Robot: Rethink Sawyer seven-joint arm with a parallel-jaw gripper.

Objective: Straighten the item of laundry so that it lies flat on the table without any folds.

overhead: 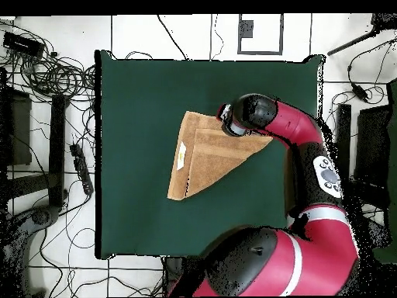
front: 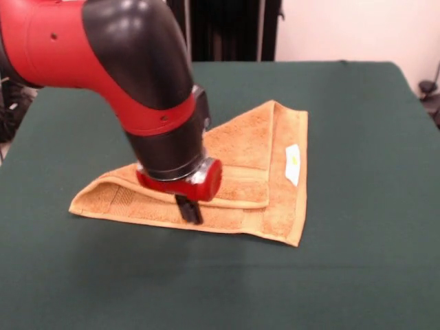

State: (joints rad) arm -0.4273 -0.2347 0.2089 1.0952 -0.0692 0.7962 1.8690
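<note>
The orange-tan towel [front: 240, 148] lies on the green table [front: 364, 220], folded over into a triangle, with a doubled flap across its front part. Its white-and-yellow label [front: 293, 163] faces up near the right edge. My gripper [front: 189, 210] points down onto the towel's front edge, left of the middle. Its black fingers stand together at the cloth and look shut, with no cloth between them. In the overhead view the towel [overhead: 203, 159] is a triangle and the gripper [overhead: 227, 116] is at its upper right edge. The label [overhead: 180, 155] is near the left edge.
The arm [front: 130, 62] hangs over the towel's left rear part and hides it. Green table [overhead: 132, 101] shows on all sides of the towel. Cables and equipment [overhead: 46, 77] lie on the floor beyond the table's edges.
</note>
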